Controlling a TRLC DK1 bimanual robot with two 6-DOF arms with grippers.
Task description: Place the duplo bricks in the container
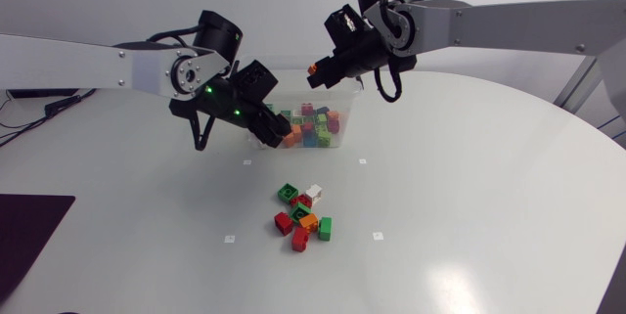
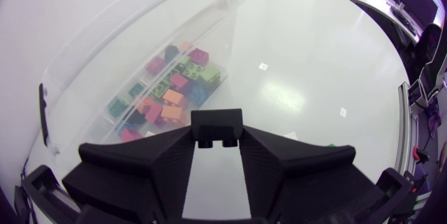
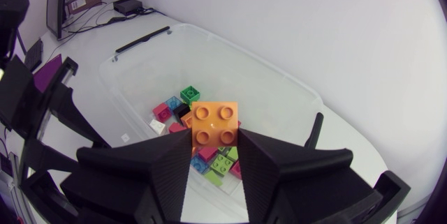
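The right end effector point(image 3: 215, 148) clamps an orange brick point(image 3: 214, 122) between its two fingers, in the air above the clear container point(image 1: 284, 61). Many mixed-colour bricks point(image 2: 171, 97) lie inside the container. The left end effector point(image 2: 216, 155) hangs at the container's front wall, fingers parted, a black brick between them. A cluster of loose bricks point(image 1: 303, 218), red, green, orange and white, lies on the worktop point(image 1: 469, 187) in front of the container, well apart from it.
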